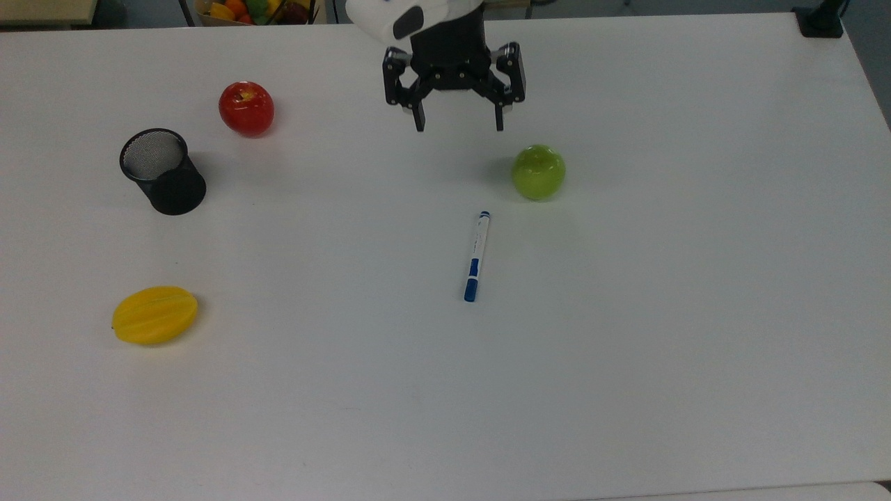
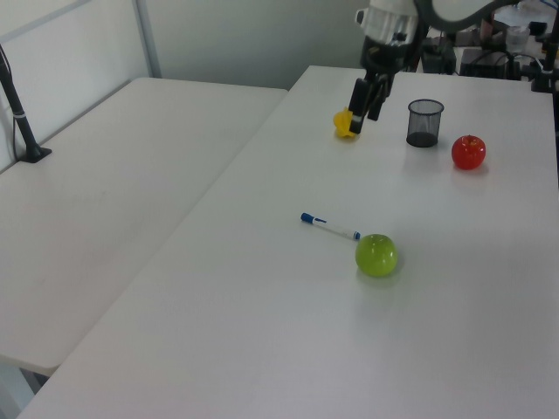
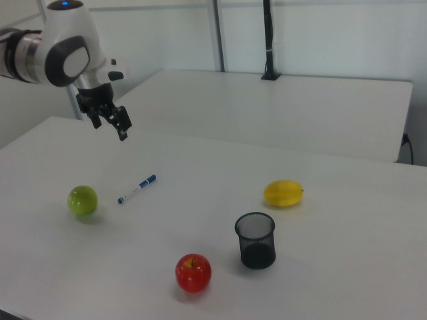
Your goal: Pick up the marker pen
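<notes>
Top view: end effector [image 1: 458, 127] raised clear of the white counter [image 1: 626, 348], fingers spread wide and pinching nothing. Marker pen [image 1: 476, 256] lies flat on the counter well below the end effector in the top view, slightly to the top view's right, blue cap at the end farther from it. Green apple [image 1: 538, 172] sits below the end effector and to the top view's right, apart from the pen. Red apple [image 1: 246, 108] and black mesh cup [image 1: 162, 171] are well off to the top view's left of the end effector; yellow fruit [image 1: 154, 314] is far down and to the left. Left view: end effector [image 2: 361, 114] hangs above the counter [image 2: 262, 332], in front of the yellow fruit [image 2: 342, 123]; marker pen [image 2: 329, 227] lies well below it, one end close to the green apple [image 2: 376, 255]; mesh cup [image 2: 424, 122] and red apple [image 2: 468, 152] lie to the left view's right. Right view: end effector [image 3: 112, 125] with fingers apart, held in the air; marker pen [image 3: 137, 189] is below it and a little to the right view's right, green apple [image 3: 82, 200] below; yellow fruit [image 3: 283, 193], mesh cup [image 3: 255, 240] and red apple [image 3: 193, 272] lie farther to the right view's right.
</notes>
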